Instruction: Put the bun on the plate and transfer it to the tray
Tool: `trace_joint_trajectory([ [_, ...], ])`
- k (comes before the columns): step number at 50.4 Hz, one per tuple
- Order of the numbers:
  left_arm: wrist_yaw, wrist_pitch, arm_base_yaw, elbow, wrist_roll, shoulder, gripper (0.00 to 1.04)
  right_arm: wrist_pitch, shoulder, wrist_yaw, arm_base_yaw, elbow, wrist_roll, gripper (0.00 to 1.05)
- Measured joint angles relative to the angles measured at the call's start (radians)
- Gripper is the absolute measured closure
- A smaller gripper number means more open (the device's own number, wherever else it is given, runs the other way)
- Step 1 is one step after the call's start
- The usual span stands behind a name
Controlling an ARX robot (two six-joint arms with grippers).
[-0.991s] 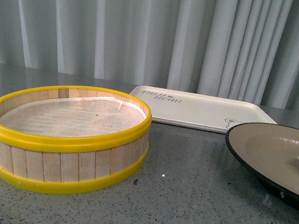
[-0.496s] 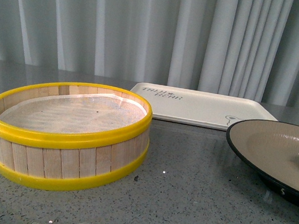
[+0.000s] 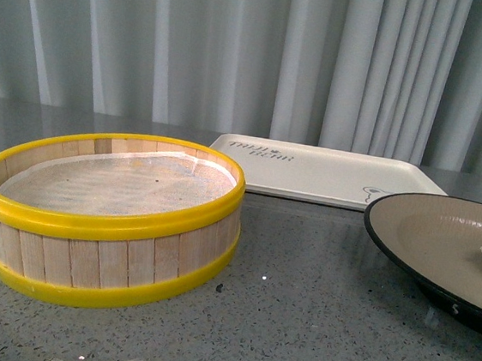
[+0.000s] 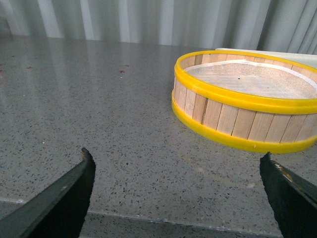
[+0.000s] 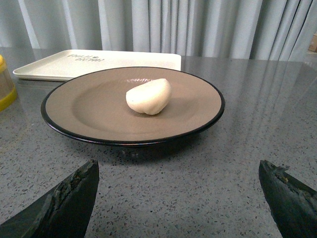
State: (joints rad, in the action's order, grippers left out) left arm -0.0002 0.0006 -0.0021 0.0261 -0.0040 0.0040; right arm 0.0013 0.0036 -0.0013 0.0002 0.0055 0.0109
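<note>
Front view: shows a yellow-rimmed wooden steamer basket [image 3: 108,218] at left on the speckled grey worktop [image 3: 295,324], lined with white paper. Behind it and to the right, lying flat, the cream tray [image 3: 328,177] with dark lettering. At the right edge, cut off by the frame, the plate [image 3: 425,234], beige inside with a black rim, in front of the tray and near it. Resting on the plate, near its middle in the right wrist view, the bun [image 5: 149,96], lying tilted on its side. Left hand [image 4: 176,153] spread wide, low over bare worktop, apart from the basket, gripping nothing. Right hand [image 5: 178,163] likewise spread wide, short of the plate's near rim, also gripping nothing. Pale pleated curtain [image 3: 237,51] behind everything.
</note>
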Motion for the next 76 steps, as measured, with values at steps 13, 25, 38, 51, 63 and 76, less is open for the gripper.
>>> trace_joint_trajectory([
  [13,0.000,0.000,0.000,0.000,0.000,0.000,0.07,0.000,0.000,0.000,0.000,0.000,0.000,0.08],
  [25,0.001,0.000,0.000,0.000,0.000,0.000,0.07,-0.105,0.225,0.019,-0.071,0.147,0.067,0.08],
  [38,0.000,0.000,0.000,0.000,0.000,0.000,0.07,-0.483,0.383,-0.370,-0.262,0.454,0.726,0.08],
  [51,0.000,0.000,0.000,0.000,0.000,0.000,0.07,-0.488,0.564,-0.408,-0.291,0.520,1.261,0.08],
  [63,0.000,0.000,0.000,0.000,0.000,0.000,0.07,-0.331,0.812,-0.393,-0.212,0.572,1.473,0.08],
  [76,0.000,0.000,0.000,0.000,0.000,0.000,0.07,-0.232,0.947,-0.362,-0.098,0.593,1.521,0.08],
])
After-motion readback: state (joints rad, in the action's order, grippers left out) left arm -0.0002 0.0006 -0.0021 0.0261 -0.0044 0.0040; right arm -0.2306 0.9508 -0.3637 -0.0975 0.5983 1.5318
